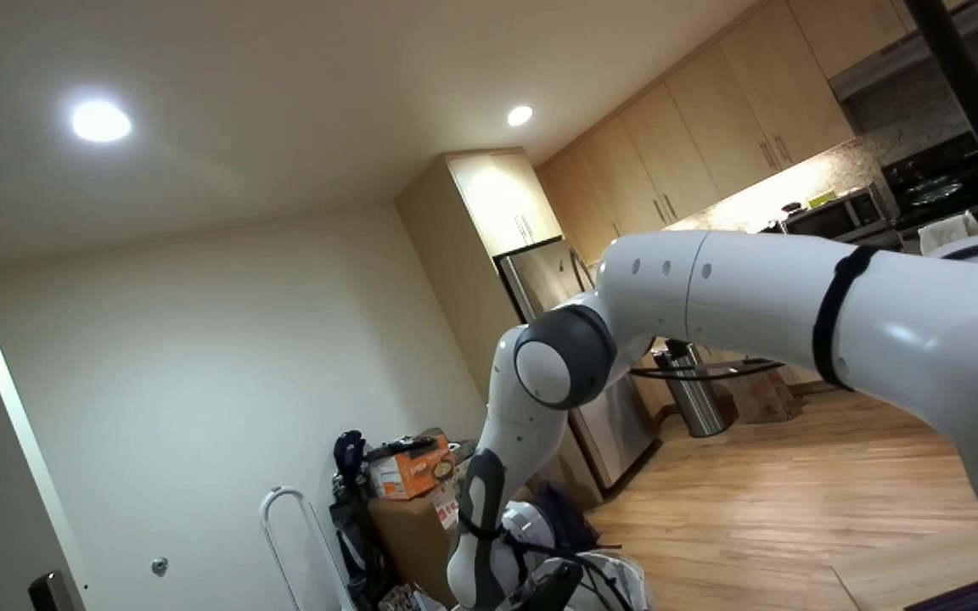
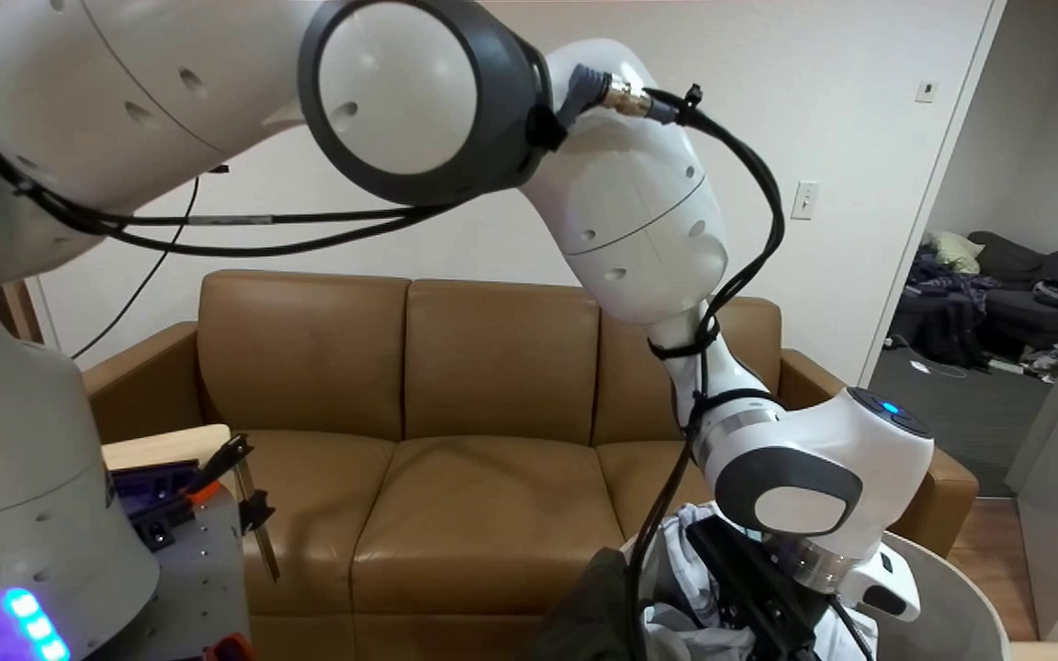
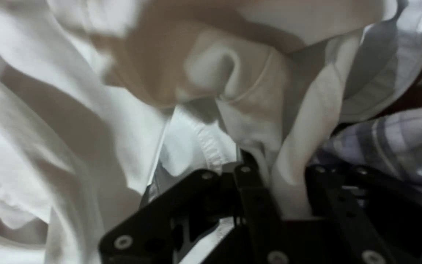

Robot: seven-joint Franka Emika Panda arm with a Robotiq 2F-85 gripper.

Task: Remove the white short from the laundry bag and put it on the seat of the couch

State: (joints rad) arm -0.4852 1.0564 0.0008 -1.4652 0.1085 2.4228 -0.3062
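A white garment (image 3: 79, 121), which looks like the white short, fills much of the wrist view in loose folds. My gripper (image 3: 282, 176) has a bunched strip of this white cloth between its black fingers, which look closed on it. In an exterior view the black gripper body (image 2: 754, 583) is lowered into the pale laundry bag (image 2: 956, 597), and white cloth (image 2: 680, 560) shows beside it. The fingertips are hidden there. The bag also shows in an exterior view (image 1: 632, 581). The brown couch's seat (image 2: 483, 514) lies behind the bag, with no garment on it.
A plaid cloth (image 3: 394, 146) lies right of the fingers in the wrist view. A dark cloth (image 2: 593, 606) is beside the bag. The couch's armrest (image 2: 942, 487) is close behind the wrist. Boxes (image 1: 408, 501) stand against the wall.
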